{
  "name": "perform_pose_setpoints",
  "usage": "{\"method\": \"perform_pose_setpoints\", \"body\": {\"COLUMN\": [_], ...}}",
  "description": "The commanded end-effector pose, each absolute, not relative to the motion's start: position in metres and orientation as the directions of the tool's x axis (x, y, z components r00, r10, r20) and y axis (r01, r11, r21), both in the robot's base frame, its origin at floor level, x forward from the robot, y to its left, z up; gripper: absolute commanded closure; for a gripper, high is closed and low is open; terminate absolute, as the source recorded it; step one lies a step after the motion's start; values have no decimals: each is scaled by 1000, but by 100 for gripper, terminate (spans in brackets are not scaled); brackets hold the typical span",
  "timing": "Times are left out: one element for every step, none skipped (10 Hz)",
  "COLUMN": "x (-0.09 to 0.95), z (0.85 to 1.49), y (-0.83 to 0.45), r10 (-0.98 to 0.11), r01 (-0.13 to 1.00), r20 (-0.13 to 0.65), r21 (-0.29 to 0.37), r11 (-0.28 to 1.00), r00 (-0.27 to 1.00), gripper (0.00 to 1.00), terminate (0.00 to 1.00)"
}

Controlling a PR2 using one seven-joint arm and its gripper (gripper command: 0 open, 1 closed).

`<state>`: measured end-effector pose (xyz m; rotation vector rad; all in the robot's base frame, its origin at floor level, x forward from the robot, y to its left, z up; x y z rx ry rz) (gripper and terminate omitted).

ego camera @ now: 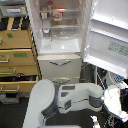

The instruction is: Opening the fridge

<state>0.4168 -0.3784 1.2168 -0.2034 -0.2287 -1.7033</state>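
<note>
Exterior view: a tan wooden drawer cabinet (17, 57) stands at the left, touching the fridge (60, 45), whose upper door (107, 42) hangs swung wide to the right, shelves exposed. The robot's arm (75, 96) lies below the fridge's drawers; its gripper (116, 102) sits at the far right, too blurred to tell its opening.

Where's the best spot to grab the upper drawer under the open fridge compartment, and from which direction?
Probably by the curved silver handle at the centre front of the upper drawer. It runs horizontally across the drawer's flat face, so coming straight at the front and hooking under the bar looks best. The fridge door already stands swung open on the exterior view's right, leaving the drawer front unobstructed.
</note>
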Motion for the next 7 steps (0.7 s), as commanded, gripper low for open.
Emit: {"method": "perform_pose_setpoints", "body": {"x": [576, 616, 625, 625, 620, 614, 602], "z": [981, 975, 968, 955, 940, 934, 927], "y": [147, 255, 287, 312, 336, 354, 377], "r10": [-748, -625, -584, -567, -550, -530, -501], "r01": [791, 670, 628, 603, 578, 556, 525], "r20": [263, 265, 252, 229, 204, 198, 192], "r21": [-141, -140, -149, -137, -116, -115, -105], "r11": [595, 729, 764, 786, 808, 823, 844], "r00": [610, 735, 771, 791, 810, 825, 844], "gripper": [0, 0, 0, 0, 0, 0, 0], "terminate": [0, 0, 0, 0, 0, 0, 0]}}
